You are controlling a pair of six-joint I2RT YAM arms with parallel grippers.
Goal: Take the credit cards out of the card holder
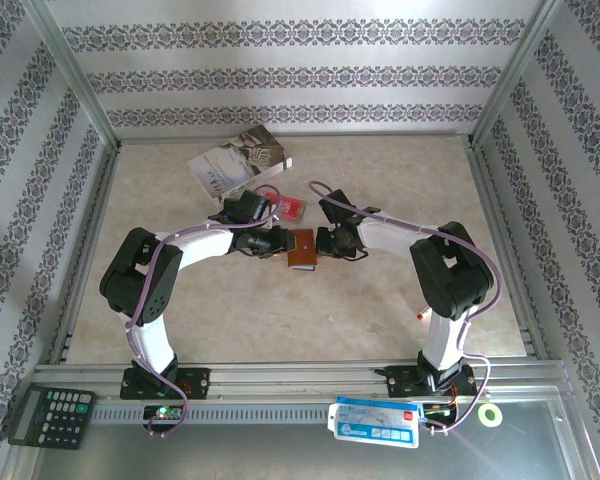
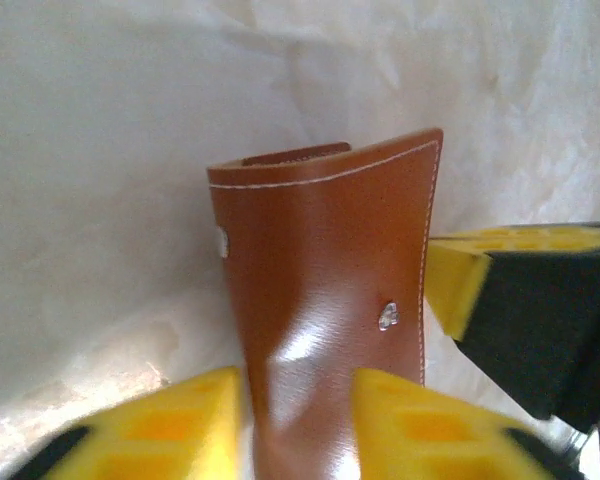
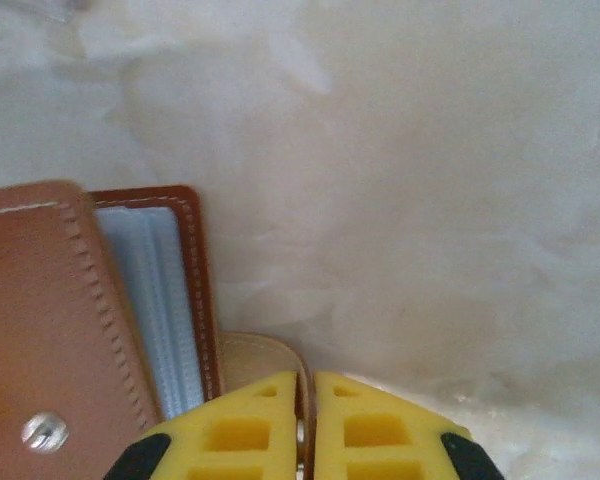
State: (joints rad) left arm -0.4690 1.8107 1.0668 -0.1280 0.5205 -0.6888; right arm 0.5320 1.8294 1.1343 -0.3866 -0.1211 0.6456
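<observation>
Two robot arms meet mid-counter, wrists nearly nose to nose over a small brown card holder. — PHOTOGRAPHER

Where exactly is the holder? — EDITOR

On the marbled surface between the two wrists, with the left arm on one side and the right arm on the other. From the left wrist, the card holder rises between that arm's yellow fingers, showing white stitching and two metal studs. — PHOTOGRAPHER

Are the left jaws grasping it? — EDITOR

I cannot tell. The fingers are blurred and flank the leather closely, and contact is unclear. One right-arm finger sits against the holder's right edge. — PHOTOGRAPHER

And the right jaws? — EDITOR

Clenched. The right wrist view shows two yellow fingers pressed together, and the holder's tan tab runs into the seam between them, so the tab is pinched. Beside them, grey-blue lining shows between the card holder's two leather leaves. — PHOTOGRAPHER

Any credit cards? — EDITOR

A small red flat item lies on the counter just behind the left wrist. Whether it is one of the credit cards is unclear. A white-grey booklet lies farther back. On the near ledge sit a calculator and a blue-and-white packet. — PHOTOGRAPHER
</observation>
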